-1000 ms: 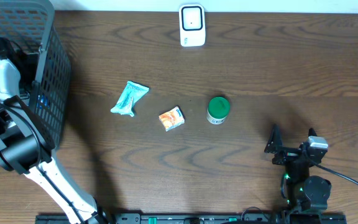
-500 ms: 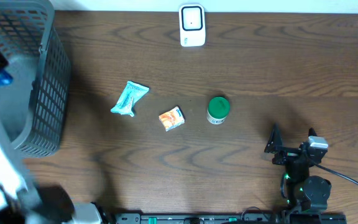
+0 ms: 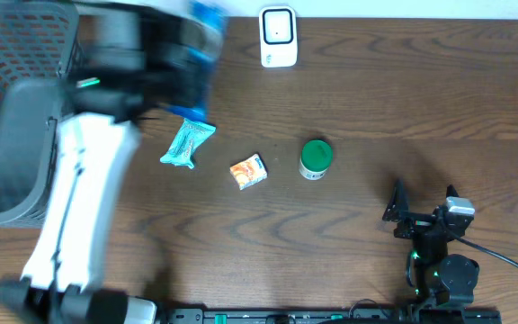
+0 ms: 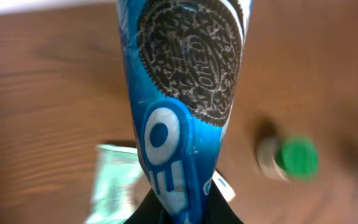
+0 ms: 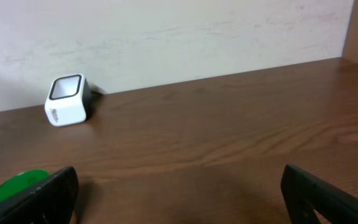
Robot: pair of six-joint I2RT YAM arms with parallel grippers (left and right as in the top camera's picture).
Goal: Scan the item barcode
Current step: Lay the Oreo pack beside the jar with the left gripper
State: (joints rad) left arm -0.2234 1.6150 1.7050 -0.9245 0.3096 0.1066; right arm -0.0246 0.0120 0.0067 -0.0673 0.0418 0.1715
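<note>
The left gripper [image 4: 182,214] is clamped on the lower end of the blue glossy cookie packet [image 4: 185,106], which stands up from the jaws with its printed cookie face towards the wrist camera. In the overhead view the arm is a blur. The packet [image 3: 207,18] seems to hang above the far side of the table, left of the small white box-shaped scanner [image 3: 278,36], though I cannot place it exactly.

No barcode shows on the visible face, so it is probably on the back or the seam. To scan well, that side should be turned square to the scanner's dark window. The packet should be held near and steady, with the film flat rather than creased.

On the dark wooden table [image 3: 376,90] below lie a crumpled teal sachet [image 3: 188,142], a small orange carton [image 3: 248,171] and a green-lidded round jar [image 3: 315,158]. All are well apart from the scanner and below the carried packet's path. The grey mesh basket [image 3: 7,45] stands at the left edge. The right gripper [image 3: 401,211] rests at the near right, its fingers spread wide and empty.
</note>
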